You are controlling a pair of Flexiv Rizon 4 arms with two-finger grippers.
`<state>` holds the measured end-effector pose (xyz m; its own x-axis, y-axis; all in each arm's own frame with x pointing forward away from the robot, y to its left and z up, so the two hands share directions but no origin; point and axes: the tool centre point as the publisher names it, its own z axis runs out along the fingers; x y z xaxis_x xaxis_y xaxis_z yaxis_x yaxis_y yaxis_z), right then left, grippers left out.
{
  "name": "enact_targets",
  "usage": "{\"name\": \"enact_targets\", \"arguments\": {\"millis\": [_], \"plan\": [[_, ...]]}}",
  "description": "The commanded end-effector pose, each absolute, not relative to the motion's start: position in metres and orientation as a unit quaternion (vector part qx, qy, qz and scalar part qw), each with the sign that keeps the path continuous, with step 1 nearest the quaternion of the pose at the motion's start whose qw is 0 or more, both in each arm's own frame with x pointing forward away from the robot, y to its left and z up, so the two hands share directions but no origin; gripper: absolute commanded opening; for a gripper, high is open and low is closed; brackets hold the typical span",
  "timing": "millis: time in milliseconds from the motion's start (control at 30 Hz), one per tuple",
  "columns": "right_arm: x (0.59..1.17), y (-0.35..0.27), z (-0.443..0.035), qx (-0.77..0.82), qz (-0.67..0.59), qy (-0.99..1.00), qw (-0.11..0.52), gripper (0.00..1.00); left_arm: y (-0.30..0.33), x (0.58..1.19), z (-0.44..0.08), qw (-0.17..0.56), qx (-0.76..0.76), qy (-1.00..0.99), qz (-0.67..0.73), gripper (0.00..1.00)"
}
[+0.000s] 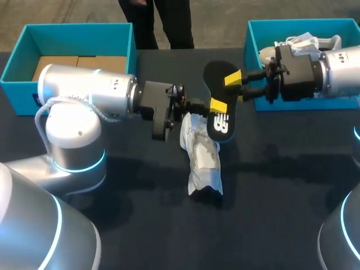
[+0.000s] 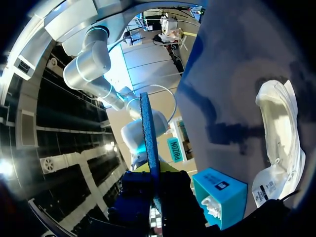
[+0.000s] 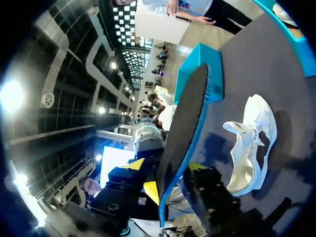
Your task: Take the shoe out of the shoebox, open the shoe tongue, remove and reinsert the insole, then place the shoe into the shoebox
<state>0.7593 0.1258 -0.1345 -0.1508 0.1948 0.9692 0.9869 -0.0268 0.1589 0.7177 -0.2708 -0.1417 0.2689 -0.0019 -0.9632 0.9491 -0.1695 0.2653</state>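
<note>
A black insole (image 1: 218, 90) with a blue underside hangs in the air above the table's middle. My left gripper (image 1: 194, 108) is shut on its lower end; in the left wrist view the insole (image 2: 148, 133) stands edge-on out of the closed fingers (image 2: 154, 190). My right gripper (image 1: 226, 91) comes in from the right, its yellow tips on either side of the insole (image 3: 185, 123) with small gaps showing, so it (image 3: 167, 168) stands open. The white shoe (image 1: 202, 163) stands upright on the table below, also in the wrist views (image 2: 281, 133) (image 3: 249, 148).
A teal shoebox (image 1: 264, 34) at the back right holds white paper and another white shoe, behind my right wrist. A second teal box (image 1: 73, 34) with a cardboard bottom stands at the back left. Bare dark tabletop lies in front of the shoe.
</note>
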Motion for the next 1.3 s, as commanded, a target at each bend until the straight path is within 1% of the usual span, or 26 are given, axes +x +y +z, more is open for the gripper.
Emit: {"name": "enact_targets", "arguments": {"millis": [33, 133, 167, 267, 500, 533, 567, 733, 1000, 1300], "plan": [[0.761, 0.129, -0.136, -0.516, -0.497, -0.573, 0.398, 0.34, -0.269, 0.714, -0.143, 0.516, 0.607, 0.392, -0.46, 0.0], [0.762, 0.128, -0.137, -0.517, -0.497, -0.572, 0.398, 0.29, -0.268, 0.712, -0.144, 0.515, 0.607, 0.392, -0.46, 0.0], [0.762, 0.128, -0.137, -0.518, -0.497, -0.572, 0.397, 0.25, -0.268, 0.712, -0.144, 0.515, 0.607, 0.392, -0.46, 0.0], [0.762, 0.128, -0.137, -0.518, -0.497, -0.572, 0.398, 0.0, -0.268, 0.711, -0.145, 0.515, 0.607, 0.394, -0.46, 0.0], [0.762, 0.129, -0.137, -0.516, -0.495, -0.574, 0.4, 0.0, -0.27, 0.713, -0.144, 0.518, 0.593, 0.406, -0.464, 0.0], [0.762, 0.129, -0.137, -0.516, -0.495, -0.574, 0.399, 0.0, -0.27, 0.713, -0.144, 0.517, 0.595, 0.407, -0.462, 0.31], [0.763, 0.128, -0.137, -0.517, -0.495, -0.574, 0.398, 0.0, -0.269, 0.713, -0.143, 0.522, 0.591, 0.409, -0.459, 1.0], [0.764, 0.125, -0.14, -0.522, -0.495, -0.571, 0.396, 0.0, -0.263, 0.71, -0.133, 0.501, 0.591, 0.429, -0.465, 1.0], [0.765, 0.124, -0.152, -0.531, -0.488, -0.57, 0.393, 0.0, -0.235, 0.712, -0.119, 0.462, 0.608, 0.462, -0.452, 1.0], [0.766, 0.123, -0.165, -0.546, -0.477, -0.57, 0.386, 0.0, -0.207, 0.715, -0.103, 0.376, 0.635, 0.509, -0.444, 1.0]]}}
